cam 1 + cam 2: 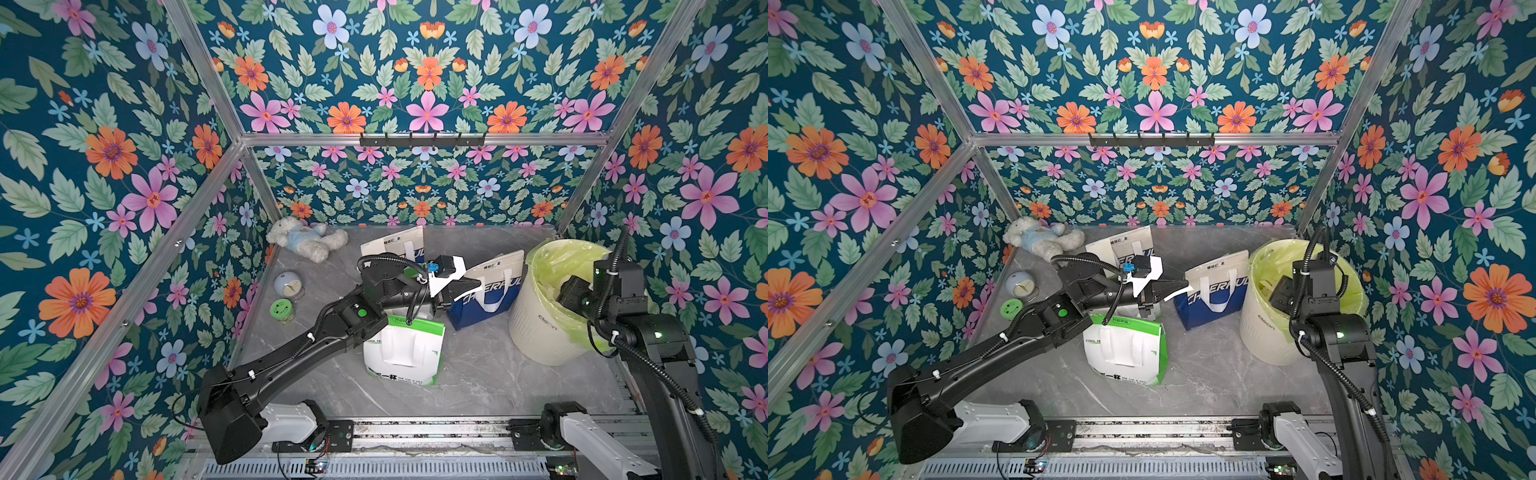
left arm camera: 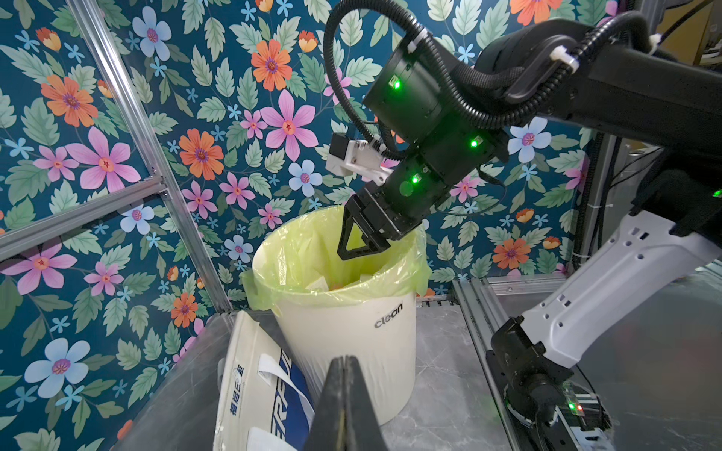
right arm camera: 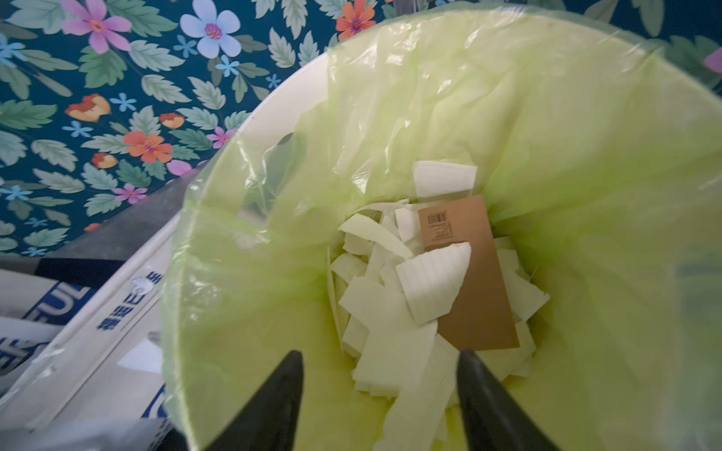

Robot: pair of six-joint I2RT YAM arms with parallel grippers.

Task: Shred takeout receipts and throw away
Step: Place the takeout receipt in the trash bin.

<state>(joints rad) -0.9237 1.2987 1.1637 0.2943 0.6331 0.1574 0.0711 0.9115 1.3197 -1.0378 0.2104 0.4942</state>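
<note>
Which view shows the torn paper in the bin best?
The right wrist view: it looks straight into the bin at the torn paper. The left wrist view catches a few pieces over the rim; both top views show slivers.

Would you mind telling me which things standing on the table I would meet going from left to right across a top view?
From the left: green-lidded jar → white-and-green bag → nearer blue-and-white bag → lined bin. The teddy bear, small clock and far blue-and-white bag overlap these, so I leave them out.
</note>
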